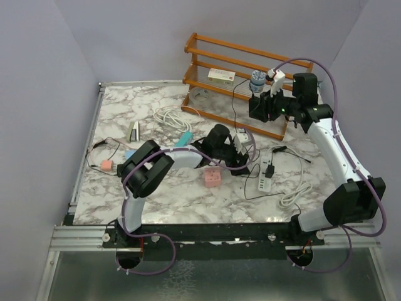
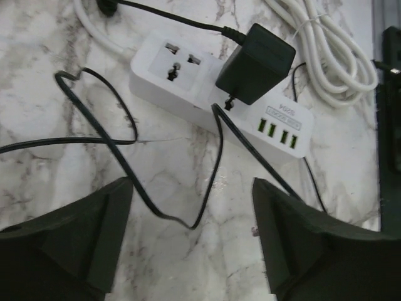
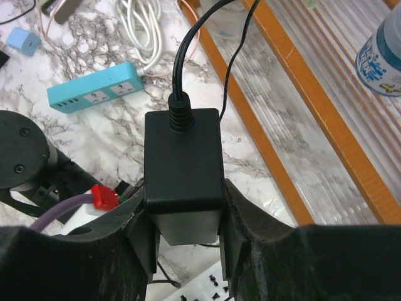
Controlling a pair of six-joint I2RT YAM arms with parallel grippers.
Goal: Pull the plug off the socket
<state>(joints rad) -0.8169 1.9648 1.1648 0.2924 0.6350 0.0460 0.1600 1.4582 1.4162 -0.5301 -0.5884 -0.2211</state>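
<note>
The black plug [image 3: 183, 169] is clamped across its flanks in the right pincer [image 3: 186, 233] and held above the worktop [image 1: 125, 106] beside the wooden rack [image 1: 250, 53]. Its lead trails off and its pins are hidden. No socket seems to touch it, so the pull itself looks done. The next move probably calls for carrying it clear and setting it down without snagging the lead. The left pincer [image 2: 191, 238] hangs wide open and empty beside a white power strip [image 2: 163, 69], on which a second black adapter [image 2: 255, 63] sits. The marble-patterned worktop is strewn with cables and strips, and plain pale walls close in three sides.
</note>
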